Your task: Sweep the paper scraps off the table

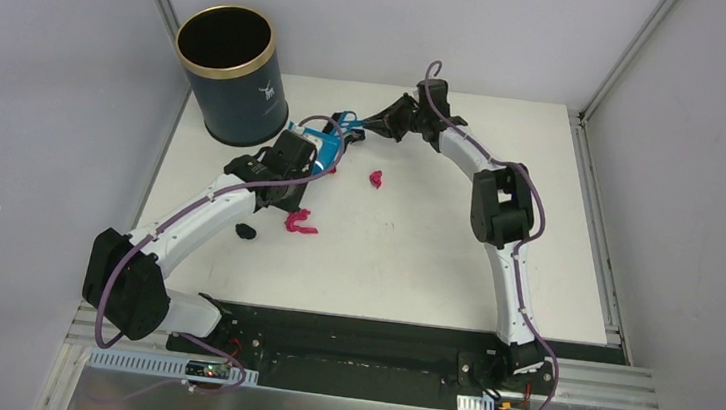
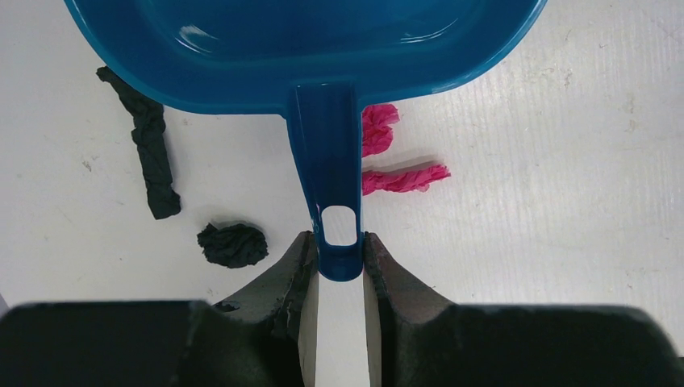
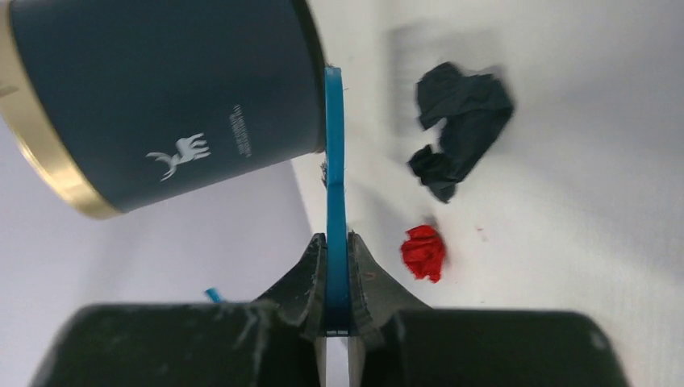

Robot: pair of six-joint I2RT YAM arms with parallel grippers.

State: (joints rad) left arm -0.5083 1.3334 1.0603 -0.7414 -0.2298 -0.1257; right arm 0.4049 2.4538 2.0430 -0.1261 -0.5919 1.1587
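Clamping the blue dustpan (image 2: 306,48) by its handle in our left gripper (image 2: 339,250) and the blue brush (image 3: 334,145) in our right gripper (image 3: 337,250), we see paper scraps (image 1: 376,178) scattered on the table (image 1: 434,262) near the bin (image 1: 231,77).

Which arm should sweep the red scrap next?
Right: the right gripper is shut on the brush, with the red scrap close beside it. The left gripper holds the dustpan by its handle.

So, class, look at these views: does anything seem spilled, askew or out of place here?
Littering the flat white table: crumpled magenta-pink paper scraps and black scraps beside the blue plastic dustpan, a red scrap by the blue hand brush. Nothing looks tipped or broken.
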